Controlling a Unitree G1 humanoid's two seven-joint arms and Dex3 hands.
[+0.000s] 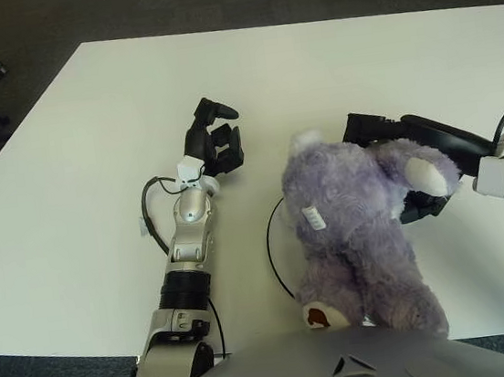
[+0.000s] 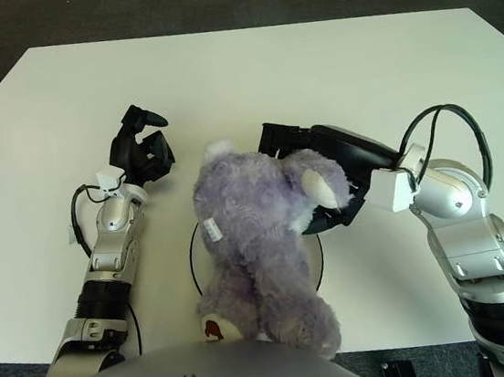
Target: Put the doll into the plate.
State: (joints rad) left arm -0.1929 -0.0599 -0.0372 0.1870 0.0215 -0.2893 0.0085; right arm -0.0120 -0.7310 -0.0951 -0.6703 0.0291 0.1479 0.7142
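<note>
The purple doll [image 2: 259, 243] lies face down over the plate [image 2: 192, 251], covering nearly all of it, its head toward the far side of the white desk [image 2: 330, 78]. The right robot hand [image 2: 319, 176] is wrapped around the doll's upper body and arm, opening to let it go. The left robot hand [image 1: 212, 143] sits left of the doll, fingers loosely curled, holding nothing

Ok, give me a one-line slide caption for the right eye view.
Right hand releases the purple teddy bear over the white plate; left hand idle beside it on the white table.
</note>
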